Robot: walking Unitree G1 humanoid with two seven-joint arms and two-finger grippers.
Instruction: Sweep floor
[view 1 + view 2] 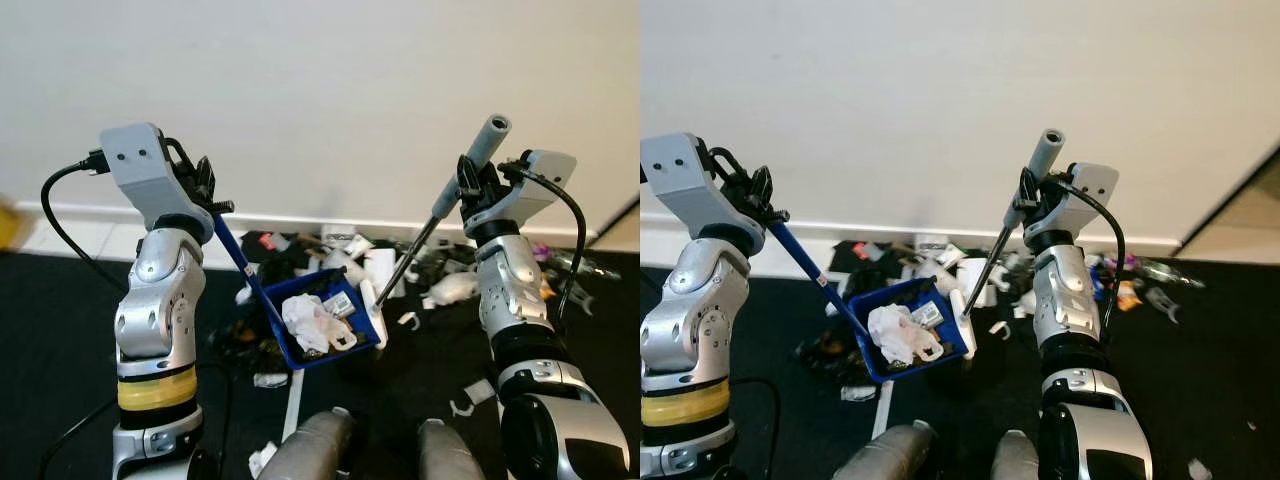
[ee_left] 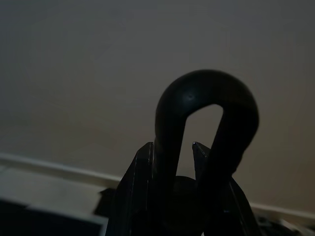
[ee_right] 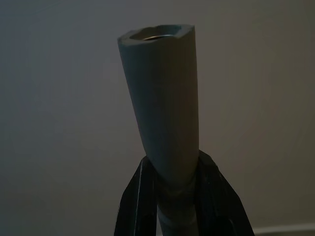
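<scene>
A blue dustpan (image 1: 322, 322) is tilted above the dark floor and holds a crumpled white bag and scraps of paper. Its long blue handle (image 1: 240, 255) runs up to my left gripper (image 1: 207, 187), which is shut on the handle's black looped end (image 2: 206, 113). My right gripper (image 1: 478, 190) is shut on the grey grip (image 3: 165, 103) of a broom, whose thin dark shaft (image 1: 405, 265) slants down to the white head (image 1: 372, 315) beside the dustpan. Litter (image 1: 330, 250) lies heaped along the wall behind the pan.
A white wall with a skirting board (image 1: 300, 222) stands close in front. More scraps (image 1: 470, 400) dot the dark floor near my right leg, and coloured wrappers (image 1: 1130, 290) lie to the right. A lighter floor strip (image 1: 1240, 225) opens at the far right.
</scene>
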